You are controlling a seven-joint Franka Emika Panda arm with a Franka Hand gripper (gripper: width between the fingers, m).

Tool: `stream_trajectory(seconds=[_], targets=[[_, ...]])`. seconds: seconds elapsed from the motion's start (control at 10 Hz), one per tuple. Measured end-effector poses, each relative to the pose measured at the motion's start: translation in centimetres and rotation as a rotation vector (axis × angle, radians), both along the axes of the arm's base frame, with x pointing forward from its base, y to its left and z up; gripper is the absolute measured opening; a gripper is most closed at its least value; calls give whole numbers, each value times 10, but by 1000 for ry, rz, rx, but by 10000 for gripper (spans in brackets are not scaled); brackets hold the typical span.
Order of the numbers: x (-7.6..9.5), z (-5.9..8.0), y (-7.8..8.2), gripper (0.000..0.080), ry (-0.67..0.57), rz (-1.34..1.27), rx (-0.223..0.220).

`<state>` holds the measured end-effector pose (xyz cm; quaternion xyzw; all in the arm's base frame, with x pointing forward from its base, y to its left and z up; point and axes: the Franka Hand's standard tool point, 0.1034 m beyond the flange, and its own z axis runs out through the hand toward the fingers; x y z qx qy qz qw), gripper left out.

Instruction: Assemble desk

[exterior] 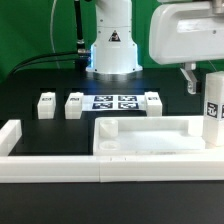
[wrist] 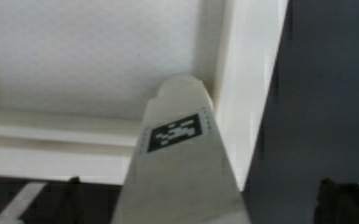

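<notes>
Gripper (exterior: 190, 78) hangs in the upper right of the exterior view, its fingers (wrist: 23, 204) spread wide and clamped on nothing; in the wrist view the upright leg (wrist: 176, 150) rises between them, touching neither. From the exterior view's left: the border wall (exterior: 60, 166) turns up at the far left and runs along the lower frame; the first loose leg (exterior: 45, 103) and second loose leg (exterior: 74, 103) lie side by side at middle left; the marker board (exterior: 113, 101) lies at centre, below the robot base (exterior: 110, 45); the third loose leg (exterior: 152, 100) lies just beside it; the tabletop panel (exterior: 150, 150) lies rim-up at lower centre-right, the wall crossing before its near edge; the upright leg stands at the panel's right end.
</notes>
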<state>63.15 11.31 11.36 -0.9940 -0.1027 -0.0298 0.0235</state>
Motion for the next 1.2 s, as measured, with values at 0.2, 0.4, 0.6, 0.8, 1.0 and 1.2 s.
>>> stream_trajectory(seconds=[0.2,0.4,0.6,0.8,1.0,1.2], targets=[[4,2,-3,649,-3,125,-7],[4,2,-4,649,-4,168,-8],[4,1,-4,378,-4,167,-8],[4,1,-4,286,-4,167,-8],[4,1,-4,287,-3,154,-7],[4,1,-4,287,1,84,-1]])
